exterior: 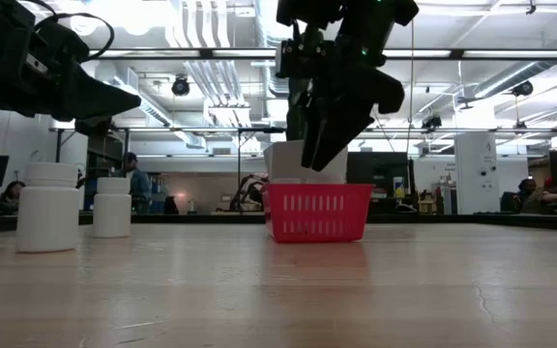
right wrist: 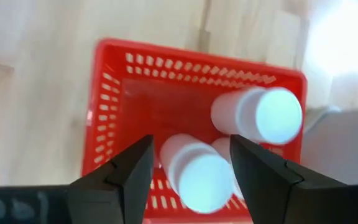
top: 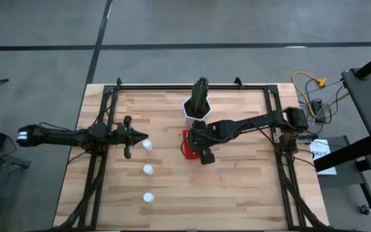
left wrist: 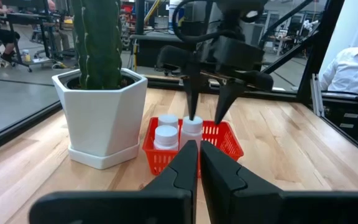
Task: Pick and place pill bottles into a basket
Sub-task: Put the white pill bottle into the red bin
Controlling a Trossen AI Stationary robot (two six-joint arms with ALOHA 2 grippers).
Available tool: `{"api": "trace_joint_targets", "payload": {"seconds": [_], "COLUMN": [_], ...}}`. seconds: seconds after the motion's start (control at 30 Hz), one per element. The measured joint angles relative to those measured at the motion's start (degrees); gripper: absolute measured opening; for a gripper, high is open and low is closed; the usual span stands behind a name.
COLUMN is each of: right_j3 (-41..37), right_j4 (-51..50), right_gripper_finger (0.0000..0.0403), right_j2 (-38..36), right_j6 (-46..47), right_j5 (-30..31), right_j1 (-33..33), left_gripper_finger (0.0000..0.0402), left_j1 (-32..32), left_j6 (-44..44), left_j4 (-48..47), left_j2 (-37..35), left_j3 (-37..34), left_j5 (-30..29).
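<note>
The red basket [top: 186, 145] stands on the table in front of the cactus pot, with three white pill bottles upright in it [right wrist: 197, 177] [right wrist: 265, 115] [left wrist: 165, 134]. My right gripper [right wrist: 191, 155] hangs open over the basket, pointing down; its fingers stand on either side of one bottle's top [left wrist: 192, 124], and I see no touch. Three more bottles stand on the table left of the basket [top: 147, 145] [top: 148, 169] [top: 148, 198]. My left gripper [top: 136, 136] is shut and empty, raised above the table beside the farthest of these.
A white hexagonal pot with a green cactus [top: 198, 106] stands just behind the basket, close to my right arm. Black frame rails run along the table's left, right and far sides. Bare wood lies toward the near edge and right of the basket.
</note>
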Motion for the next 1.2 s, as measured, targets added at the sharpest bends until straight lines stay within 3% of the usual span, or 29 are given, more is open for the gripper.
{"api": "trace_joint_targets", "payload": {"seconds": [0.23, 0.9, 1.2], "right_j3": [-0.02, -0.59, -0.55], "right_j4": [1.77, 2.04, 2.34], "right_gripper_finger": [0.0201, 0.0201, 0.0201], "right_j2": [-0.02, 7.64, 6.99], "right_j6": [-1.67, -1.29, -0.91], "right_j5": [-3.85, -2.32, -2.15], "right_j1": [1.52, 1.46, 1.44], "left_gripper_finger": [0.0001, 0.0001, 0.0001], "left_j1": [0.0, 0.02, 0.01], "left_j6": [0.0, 0.0, 0.0], "left_j4": [-0.02, -0.02, -0.04], "left_j2": [-0.04, 0.0, 0.0], "left_j3": [0.0, 0.0, 0.0], "left_j5": [0.0, 0.01, 0.01]}}
